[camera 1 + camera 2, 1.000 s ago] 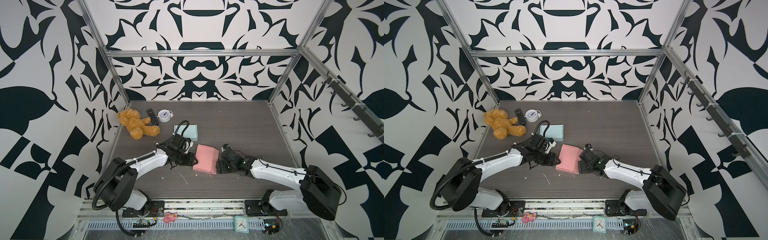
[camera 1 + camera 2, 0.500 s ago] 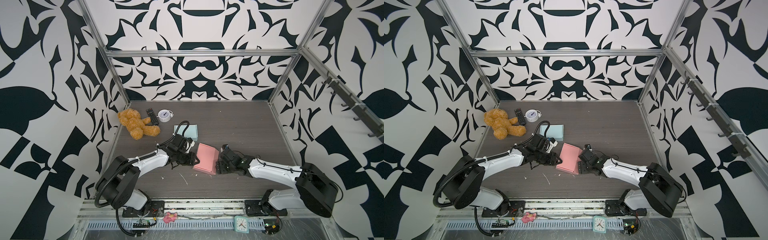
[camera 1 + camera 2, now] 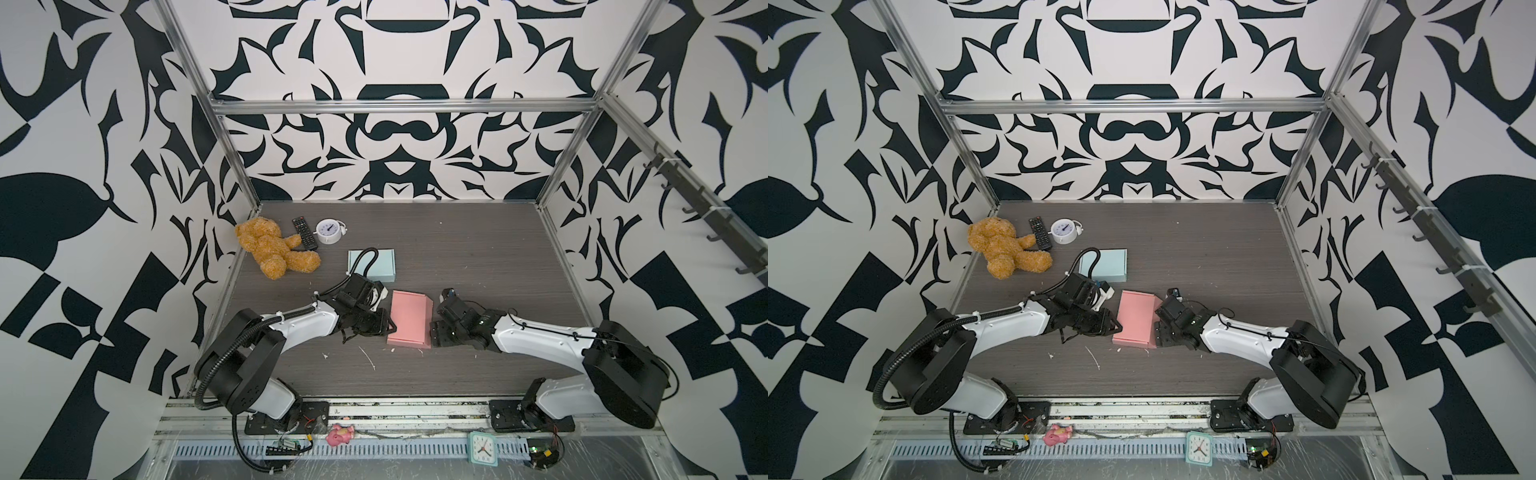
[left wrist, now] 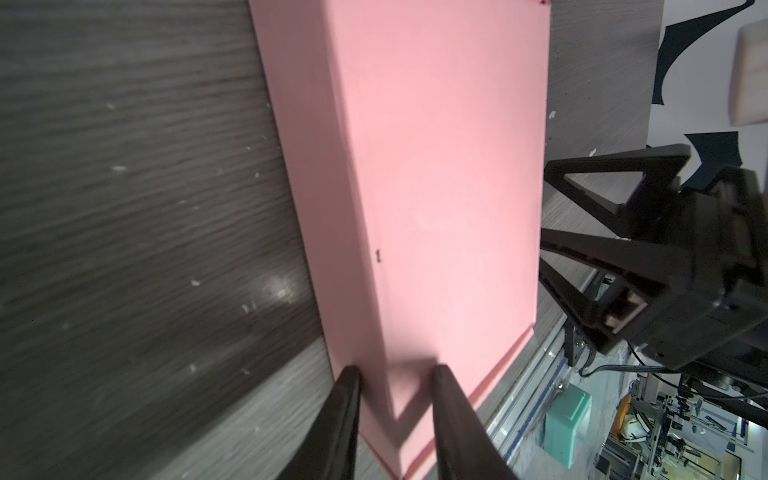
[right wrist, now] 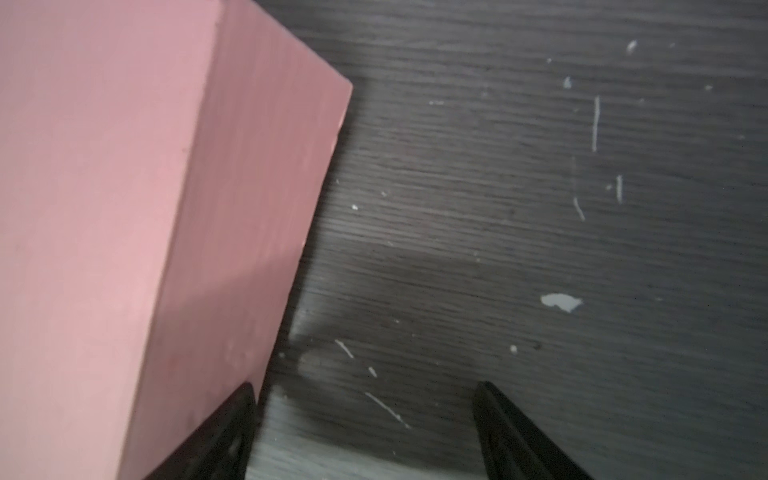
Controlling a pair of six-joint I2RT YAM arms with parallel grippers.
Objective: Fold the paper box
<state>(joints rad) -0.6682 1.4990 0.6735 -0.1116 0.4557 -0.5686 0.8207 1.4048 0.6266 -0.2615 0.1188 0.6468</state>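
- the table (image 3: 478, 257) is carrying the pink box (image 3: 409, 318), which is lying flat between both grippers.
- the left gripper (image 4: 395, 370) is straddling a box corner; i cannot tell if it is gripping.
- the right gripper (image 5: 365, 384) is gaping, released, with one jaw beside the box wall.

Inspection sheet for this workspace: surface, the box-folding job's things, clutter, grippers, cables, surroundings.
surface: dark wood-grain table, scattered white scraps.
job's things: pink paper box lying between the arms, looks closed.
clutter: blue box, teddy bear, remote and white clock at the far left; pink toy and mint clock below the front edge.
grippers: left gripper straddles the box's corner, grip unclear; right gripper open, one finger beside the box's side.
cables: corrugated hose on the left arm; cable loop over the blue box; thin cable along the right arm.
surroundings: patterned walls, metal frame, hook rail on the right wall.
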